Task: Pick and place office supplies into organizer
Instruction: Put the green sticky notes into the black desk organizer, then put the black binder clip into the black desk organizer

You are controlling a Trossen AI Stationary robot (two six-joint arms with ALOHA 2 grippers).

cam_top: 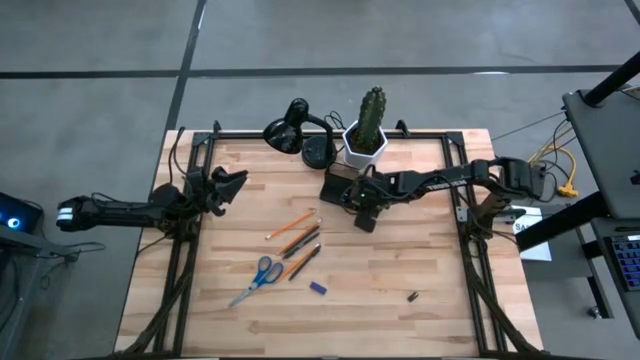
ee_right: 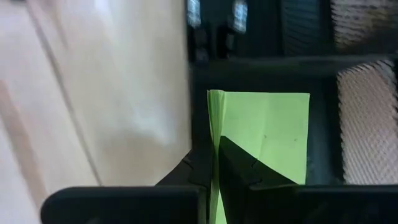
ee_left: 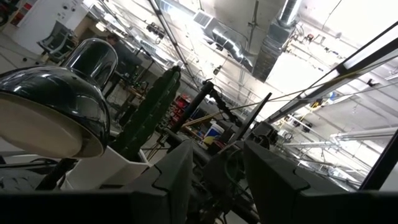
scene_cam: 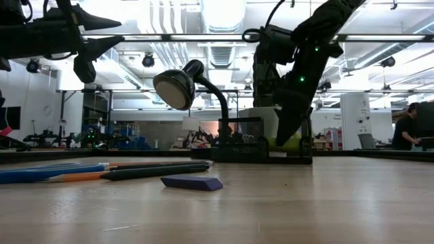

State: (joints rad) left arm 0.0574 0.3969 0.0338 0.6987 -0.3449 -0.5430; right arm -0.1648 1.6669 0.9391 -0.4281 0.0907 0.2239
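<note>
The organizer, a dark mesh box, stands at the table's far side in front of the white cactus pot. My right gripper reaches in from the right, slanting steeply down over the organizer's near right part, and is shut on the lime-green sticky-note pad. Pencils, blue-handled scissors, a small blue block and a tiny dark bit lie flat on the wood. My left gripper hovers open at the table's left edge, holding nothing. My right gripper pinches the sticky-note pad between its two fingers at the pad's edge nearest the gripper. The fingers come from above, slanting in from the table's right. The pad juts out past the fingertips over the organizer's dark frame; whether it touches the organizer I cannot tell.
A black desk lamp and the cactus in its white pot stand right behind the organizer. A dark frame runs along the table's left and right sides. The loose supplies lie in the table's middle and near part.
</note>
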